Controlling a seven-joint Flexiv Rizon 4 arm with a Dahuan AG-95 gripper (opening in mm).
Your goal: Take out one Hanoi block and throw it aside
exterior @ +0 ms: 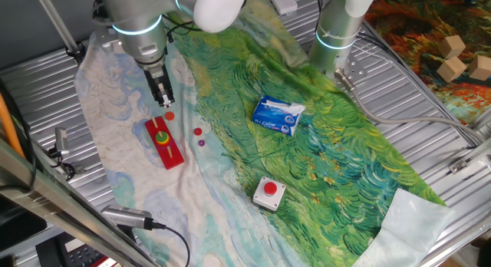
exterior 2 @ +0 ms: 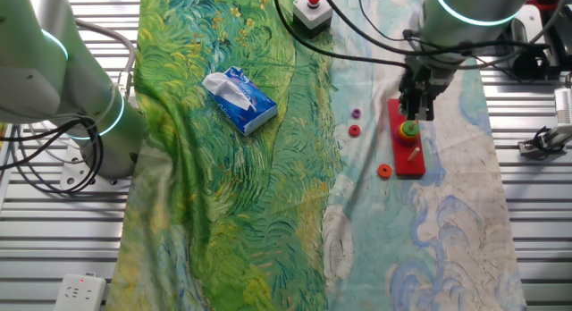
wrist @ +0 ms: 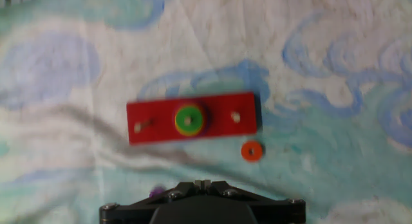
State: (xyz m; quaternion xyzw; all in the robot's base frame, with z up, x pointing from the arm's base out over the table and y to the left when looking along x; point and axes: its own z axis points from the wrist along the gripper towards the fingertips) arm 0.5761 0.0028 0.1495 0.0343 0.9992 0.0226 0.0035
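The green Hanoi block sits on the middle peg of the red rectangular board, with a yellow piece showing beneath it. It also shows in one fixed view and in the other fixed view. My gripper hangs above the far end of the board, apart from it. Its fingertips are together and hold nothing. In the hand view only the gripper's dark tips show at the bottom edge.
An orange disc lies on the cloth beside the board; small red and purple discs lie a little further off. A blue tissue pack and a red push-button box lie on the green cloth. A second arm's base stands behind.
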